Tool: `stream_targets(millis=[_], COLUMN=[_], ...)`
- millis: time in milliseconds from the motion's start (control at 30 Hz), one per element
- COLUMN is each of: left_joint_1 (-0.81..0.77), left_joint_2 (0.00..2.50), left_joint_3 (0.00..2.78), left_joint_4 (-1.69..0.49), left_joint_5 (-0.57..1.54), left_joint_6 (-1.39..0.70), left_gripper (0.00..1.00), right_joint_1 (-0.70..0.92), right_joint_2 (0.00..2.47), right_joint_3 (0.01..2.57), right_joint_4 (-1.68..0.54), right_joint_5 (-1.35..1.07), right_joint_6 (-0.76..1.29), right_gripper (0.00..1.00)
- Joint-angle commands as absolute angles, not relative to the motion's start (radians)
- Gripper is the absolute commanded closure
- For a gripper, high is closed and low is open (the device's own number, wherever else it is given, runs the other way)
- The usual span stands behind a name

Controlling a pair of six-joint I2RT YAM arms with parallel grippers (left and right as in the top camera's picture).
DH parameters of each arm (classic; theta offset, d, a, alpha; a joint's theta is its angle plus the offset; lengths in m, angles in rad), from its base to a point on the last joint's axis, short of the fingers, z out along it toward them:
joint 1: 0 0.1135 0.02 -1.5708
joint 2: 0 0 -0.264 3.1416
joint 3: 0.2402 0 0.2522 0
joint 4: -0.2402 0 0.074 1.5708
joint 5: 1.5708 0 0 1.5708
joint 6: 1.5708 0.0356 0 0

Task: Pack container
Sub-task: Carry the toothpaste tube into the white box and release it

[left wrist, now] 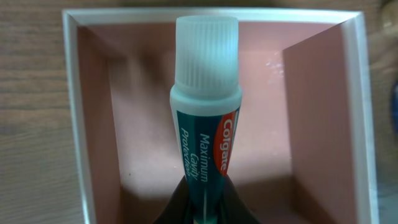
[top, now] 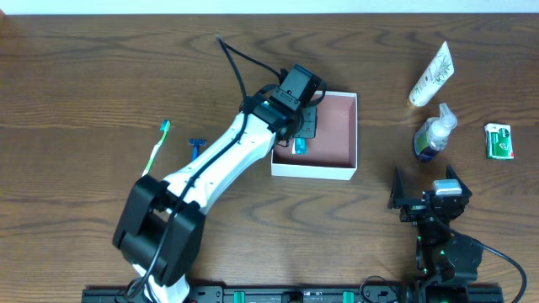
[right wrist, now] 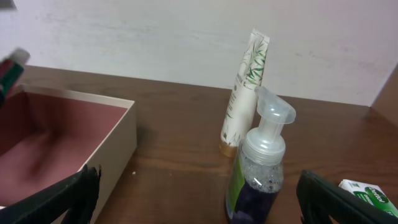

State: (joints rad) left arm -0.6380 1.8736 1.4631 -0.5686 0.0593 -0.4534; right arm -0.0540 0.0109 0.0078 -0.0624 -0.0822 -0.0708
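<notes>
Roughly at the middle of the tabletop sits the container, a shallow, nearly square box with white walls and a reddish-brown floor, its open top facing straight up. Neither side is clearly the longer one. Its walls run almost parallel to the tabletop's edges, with only a slight skew.

The left claw hangs over the container's left half, clamped on the lower end of a toothpaste tube. In the left wrist view the tube's long axis runs straight out from the dark fingers. Its white ribbed cap leads and points toward the container's far wall, and the teal and red label faces the camera. Whether the tube touches the floor of the box cannot be told.

The right claw is near the tabletop's front edge, well to the right of the container, with its jaws spread wide and nothing between them. Beyond it stands a pump bottle of dark liquid. A pale lotion tube with a leaf print is further back, and a green box lies to the right. On the container's other side, well apart from it, lie a toothbrush and, just beside that, a blue razor.
</notes>
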Motion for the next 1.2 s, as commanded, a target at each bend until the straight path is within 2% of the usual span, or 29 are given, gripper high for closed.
stream_targets(millis=[0,300,600,733,1167], left_joint_1=[-0.638,-0.638,-0.638,-0.638,-0.643], left_joint_2=[1.904,1.942,1.942,1.942,1.975], left_joint_3=[1.47,1.469,1.469,1.469,1.469], left_joint_4=[-0.558,-0.567,-0.61,-0.624,-0.62], left_joint_5=[0.038,-0.039,-0.038,-0.038,-0.037], left_joint_6=[-0.469,-0.475,-0.489,-0.488,-0.488], left_gripper=[0.91,0.9,0.9,0.85,0.85], right_joint_1=[-0.054,-0.054,-0.054,-0.054,-0.054], right_joint_2=[0.007,0.007,0.007,0.007,0.007], right_joint_3=[0.006,0.006,0.006,0.006,0.006], right_joint_4=[-0.064,-0.064,-0.064,-0.064,-0.064], right_joint_5=[-0.086,-0.086,-0.086,-0.086,-0.086], right_joint_6=[-0.084,-0.084,-0.084,-0.084,-0.084], right_gripper=[0.01,0.01,0.01,0.01,0.01])
